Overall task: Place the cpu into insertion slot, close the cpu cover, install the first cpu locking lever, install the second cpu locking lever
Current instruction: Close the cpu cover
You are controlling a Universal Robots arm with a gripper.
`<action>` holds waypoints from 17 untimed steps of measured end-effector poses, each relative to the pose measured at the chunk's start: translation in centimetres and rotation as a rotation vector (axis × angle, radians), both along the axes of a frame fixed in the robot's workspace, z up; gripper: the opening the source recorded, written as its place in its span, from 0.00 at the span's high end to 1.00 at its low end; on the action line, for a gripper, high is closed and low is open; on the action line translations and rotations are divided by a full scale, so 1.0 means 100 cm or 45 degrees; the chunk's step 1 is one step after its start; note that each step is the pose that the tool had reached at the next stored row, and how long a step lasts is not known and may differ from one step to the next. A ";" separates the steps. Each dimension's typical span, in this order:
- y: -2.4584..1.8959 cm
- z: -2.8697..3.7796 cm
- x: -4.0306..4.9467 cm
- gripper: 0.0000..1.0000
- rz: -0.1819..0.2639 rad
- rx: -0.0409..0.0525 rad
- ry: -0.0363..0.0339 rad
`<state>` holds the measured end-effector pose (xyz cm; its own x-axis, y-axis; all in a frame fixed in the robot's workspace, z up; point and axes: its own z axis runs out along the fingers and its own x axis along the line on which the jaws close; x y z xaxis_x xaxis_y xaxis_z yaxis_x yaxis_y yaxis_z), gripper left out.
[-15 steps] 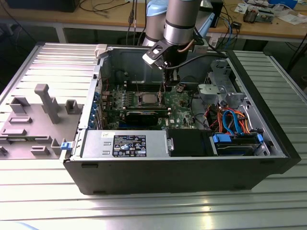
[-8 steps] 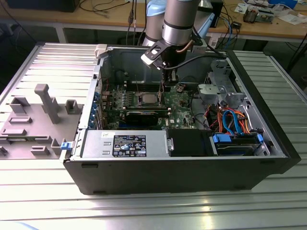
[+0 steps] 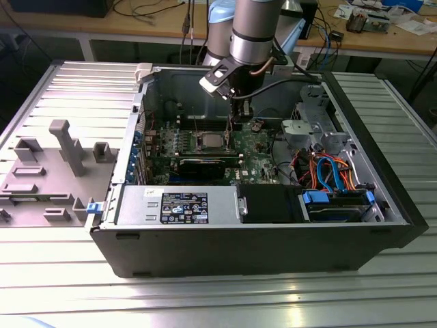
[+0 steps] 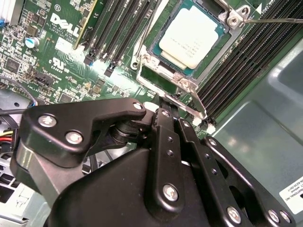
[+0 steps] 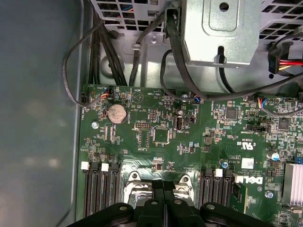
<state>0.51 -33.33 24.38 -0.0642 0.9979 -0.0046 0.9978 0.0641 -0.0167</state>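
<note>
The cpu, a pale silver square, lies in the insertion slot on the green board; the exterior view shows the cpu mid-board inside the open case. The silvery cpu cover stands raised at the socket's edge, not yet lowered around the chip. A thin metal locking lever runs out from one socket corner. My gripper hovers just beside the socket's edge, its black fingers pressed together with nothing visible between them. In the exterior view the gripper hangs straight down at the socket's right.
Black memory slots flank the socket on both sides. A coin battery, black cables and a metal drive cage lie beyond. The power supply fills the case front. A grey fixture tray sits on the exterior view's left.
</note>
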 end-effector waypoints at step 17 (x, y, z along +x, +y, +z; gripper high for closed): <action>-0.0016 -0.0031 -0.0180 0.89 0.000 0.000 -0.0001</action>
